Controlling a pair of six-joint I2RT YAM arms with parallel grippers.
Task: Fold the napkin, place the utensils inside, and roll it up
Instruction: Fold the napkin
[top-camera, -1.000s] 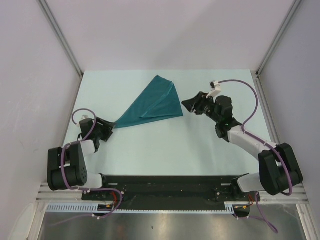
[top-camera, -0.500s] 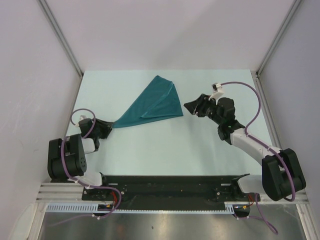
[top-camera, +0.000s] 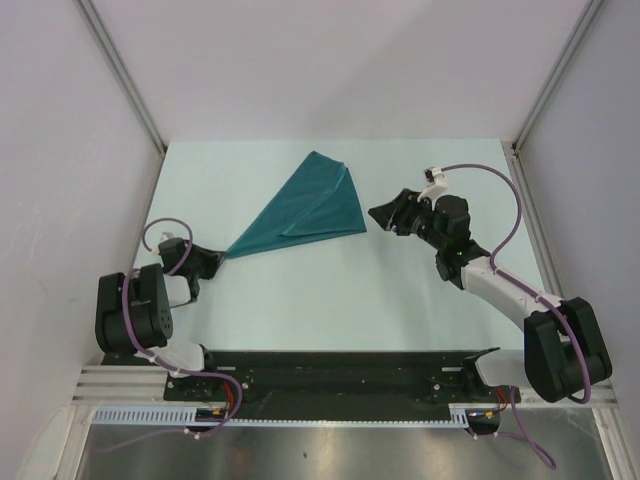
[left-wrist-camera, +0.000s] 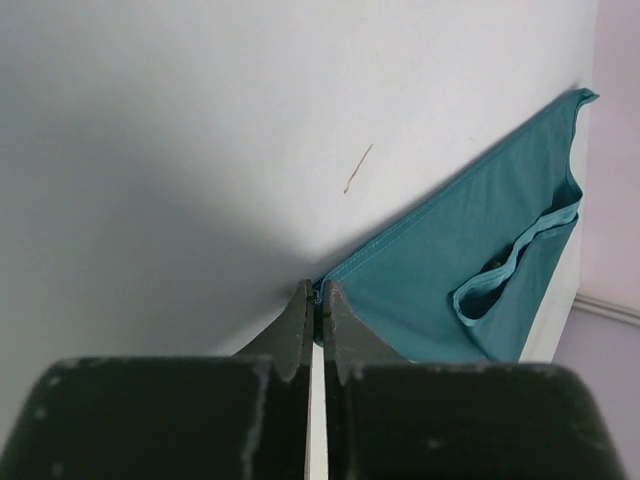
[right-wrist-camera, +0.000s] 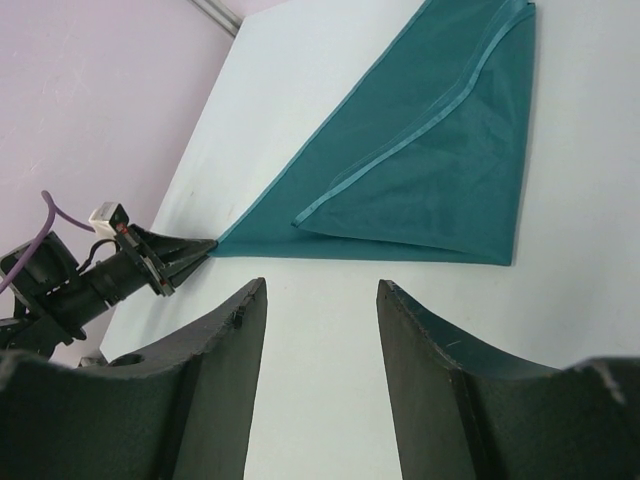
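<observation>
The top camera looked down from high above the near side of the teal triangle-folded cloth napkin (top-camera: 310, 205). The left wrist camera faced it low, close at its pointed corner; the right wrist camera looked across from farther off. All three shared that napkin.

I work in a robotics lab test cell. My desk (top-camera: 300, 300) is a bare, pale slab boxed in by plain white panels (top-camera: 330, 60) at 9, 12 and 3 o'clock, joined by aluminium frame posts (top-camera: 120, 75). At 6 o'clock a black mounting rail (top-camera: 340, 365) carries my left arm (top-camera: 135, 320) and right arm (top-camera: 500, 285), with purple cables (top-camera: 500, 190) looping off both. Nearer still lie a toothed cable strip (top-camera: 340, 420) and a brushed steel sheet (top-camera: 330, 455).
</observation>
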